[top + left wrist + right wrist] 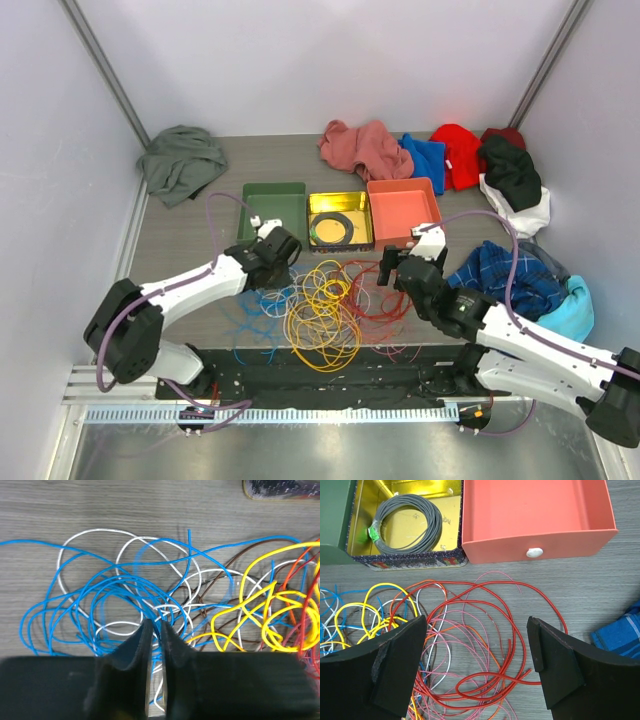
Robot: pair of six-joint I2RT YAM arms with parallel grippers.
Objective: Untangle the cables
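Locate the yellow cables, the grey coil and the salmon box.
yellow cables (318, 292), top view, dense middle of the loops.
grey coil (434, 522), right wrist view, right side of the ring.
salmon box (570, 540), right wrist view, front wall.

back left: grey-green cloth (182, 160) | centre row: green tray (275, 200), yellow tin (340, 197) holding grey coiled ring (434, 525), coral box (403, 205) | back right: heaped clothes (450, 155) | right: blue plaid cloth (500, 275)
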